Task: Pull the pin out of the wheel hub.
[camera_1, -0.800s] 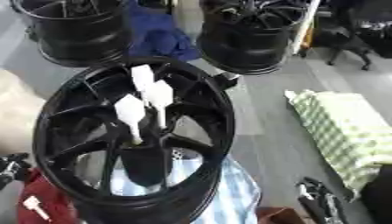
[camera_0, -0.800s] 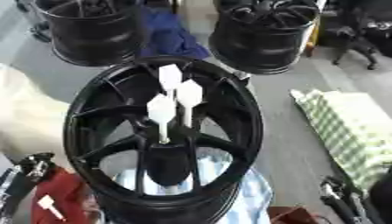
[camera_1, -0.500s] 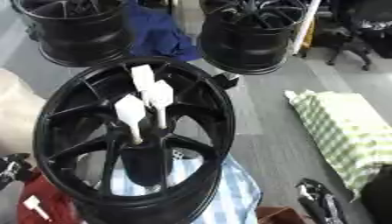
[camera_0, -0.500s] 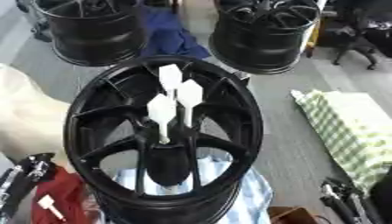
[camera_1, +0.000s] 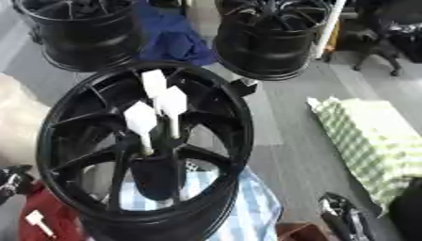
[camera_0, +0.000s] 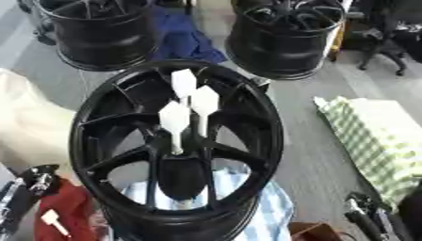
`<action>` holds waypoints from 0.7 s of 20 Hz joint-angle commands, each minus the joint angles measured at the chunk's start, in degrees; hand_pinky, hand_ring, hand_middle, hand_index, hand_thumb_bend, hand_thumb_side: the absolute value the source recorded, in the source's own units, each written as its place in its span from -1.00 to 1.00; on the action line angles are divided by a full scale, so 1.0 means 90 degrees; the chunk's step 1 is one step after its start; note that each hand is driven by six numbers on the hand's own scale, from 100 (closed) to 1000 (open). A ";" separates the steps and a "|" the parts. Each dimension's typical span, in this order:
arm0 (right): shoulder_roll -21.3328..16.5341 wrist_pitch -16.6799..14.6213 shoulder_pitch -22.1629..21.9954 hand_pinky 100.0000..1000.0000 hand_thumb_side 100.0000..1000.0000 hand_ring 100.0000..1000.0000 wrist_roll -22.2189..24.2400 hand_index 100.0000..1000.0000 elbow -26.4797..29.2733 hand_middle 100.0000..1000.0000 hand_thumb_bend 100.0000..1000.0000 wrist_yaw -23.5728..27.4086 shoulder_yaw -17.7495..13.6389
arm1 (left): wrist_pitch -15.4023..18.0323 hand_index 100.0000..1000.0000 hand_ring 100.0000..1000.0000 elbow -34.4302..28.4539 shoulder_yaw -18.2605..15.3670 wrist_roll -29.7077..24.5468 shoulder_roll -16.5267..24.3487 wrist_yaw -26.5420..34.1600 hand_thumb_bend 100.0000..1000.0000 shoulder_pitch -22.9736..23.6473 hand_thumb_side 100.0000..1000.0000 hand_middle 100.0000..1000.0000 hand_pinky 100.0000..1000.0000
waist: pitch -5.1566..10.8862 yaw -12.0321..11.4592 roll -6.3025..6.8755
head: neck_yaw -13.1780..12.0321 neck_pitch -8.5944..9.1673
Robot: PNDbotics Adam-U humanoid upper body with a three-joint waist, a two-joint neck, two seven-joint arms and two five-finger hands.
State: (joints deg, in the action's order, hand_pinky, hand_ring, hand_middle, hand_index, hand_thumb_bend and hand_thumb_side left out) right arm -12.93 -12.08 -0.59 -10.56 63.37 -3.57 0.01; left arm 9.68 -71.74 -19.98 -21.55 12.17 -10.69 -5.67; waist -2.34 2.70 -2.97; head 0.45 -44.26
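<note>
A black wheel hub (camera_0: 99, 122) stands tilted in the middle, its open face turned up toward me. Three white pins with flat, paddle-like heads rise from its centre: one at the back (camera_0: 183, 83), one on the right (camera_0: 204, 101) and one in front on the left (camera_0: 174, 118). My left hand (camera_0: 26, 188) rests open in the lower left corner, well apart from the hub. My right hand (camera_0: 369, 220) sits open in the lower right corner, fingers nearly level, holding nothing.
A blue-and-white checked cloth (camera_0: 255, 207) lies under the hub. Two more black wheels (camera_0: 99, 37) (camera_0: 284, 42) stand behind, with a blue cloth (camera_0: 185, 40) between them. A green checked cloth (camera_0: 371, 141) lies at the right. A red cloth with another white pin on it sits at the lower left.
</note>
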 commanded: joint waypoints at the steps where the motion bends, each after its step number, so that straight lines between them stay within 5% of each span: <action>1: -0.0252 -0.0074 -0.0005 0.12 -0.02 0.04 -0.0067 0.57 0.0118 0.02 -1.00 0.0203 -0.0006 | -0.0013 0.48 0.09 -0.0121 0.0006 -0.0006 0.0130 -0.0004 -1.00 -0.0095 0.15 0.02 0.16 | 0.0053 -0.0004 0.0015 | -0.0076 0.0016; 6: -0.0826 -0.0103 0.0087 0.14 0.00 0.06 -0.0027 0.62 0.0666 0.05 -1.00 0.0216 -0.0092 | -0.0016 0.48 0.09 -0.0091 -0.0006 0.0023 0.0148 0.0027 -1.00 -0.0071 0.14 0.02 0.16 | 0.0089 0.0048 0.0000 | -0.0129 0.0016; 14: -0.3222 0.0206 0.0950 0.24 -0.02 0.15 0.0411 0.72 0.2298 0.14 -1.00 -0.0119 -0.0443 | -0.0016 0.47 0.10 -0.0030 -0.0042 0.0070 0.0162 0.0074 -1.00 0.0008 0.14 0.02 0.16 | 0.0205 0.0120 -0.0015 | -0.0174 0.0016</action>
State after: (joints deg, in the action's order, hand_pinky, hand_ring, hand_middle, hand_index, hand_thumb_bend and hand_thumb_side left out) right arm -36.68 -10.66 7.16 -7.55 80.73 -4.01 -2.88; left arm 9.47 -71.37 -20.02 -21.16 12.17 -10.27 -5.31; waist -1.08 3.72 -3.10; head -1.07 -44.26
